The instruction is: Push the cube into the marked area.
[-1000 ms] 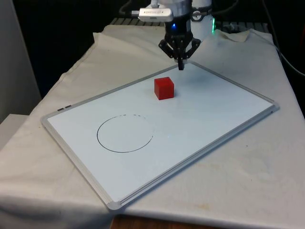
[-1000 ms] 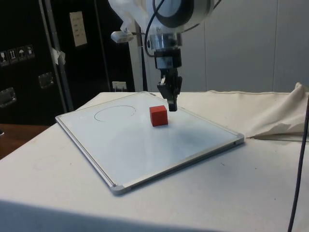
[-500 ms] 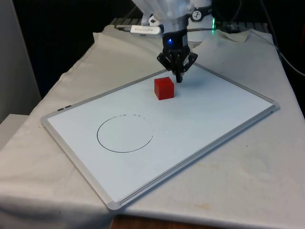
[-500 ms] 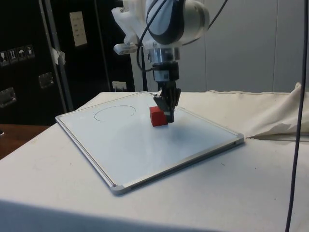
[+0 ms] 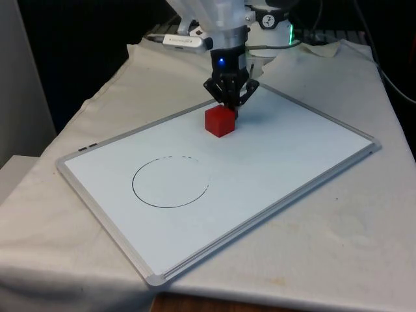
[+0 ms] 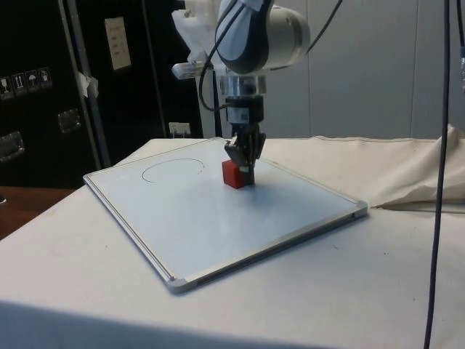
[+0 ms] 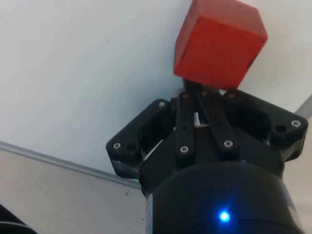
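Red cube (image 5: 220,121), a corner turned toward the circle (image 5: 171,182), touches the closed jaws' tips

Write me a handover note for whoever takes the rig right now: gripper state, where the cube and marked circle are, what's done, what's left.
Gripper: fingers shut, tips down at board level against the far side of the red cube, holding nothing.
Cube sits on the whiteboard, outside the drawn circle, which lies nearer the camera and towards the front view's left.
Done: contact made, push begun; cube has shifted slightly towards the circle.
Left: push it the rest of the way in.
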Controlling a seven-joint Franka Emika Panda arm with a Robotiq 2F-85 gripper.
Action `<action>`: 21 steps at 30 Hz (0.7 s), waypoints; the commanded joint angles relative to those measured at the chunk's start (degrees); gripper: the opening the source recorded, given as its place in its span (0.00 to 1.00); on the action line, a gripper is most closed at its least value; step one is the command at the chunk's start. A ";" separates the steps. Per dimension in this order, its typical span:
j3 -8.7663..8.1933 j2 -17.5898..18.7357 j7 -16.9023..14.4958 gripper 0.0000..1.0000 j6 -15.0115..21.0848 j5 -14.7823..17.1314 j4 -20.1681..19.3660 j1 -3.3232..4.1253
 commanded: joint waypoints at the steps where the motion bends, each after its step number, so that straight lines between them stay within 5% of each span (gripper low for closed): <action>1: -0.34 0.06 -0.11 0.00 0.11 -0.63 0.23 0.00; 21: -2.92 3.72 -5.16 0.00 -0.69 -0.63 4.93 -0.46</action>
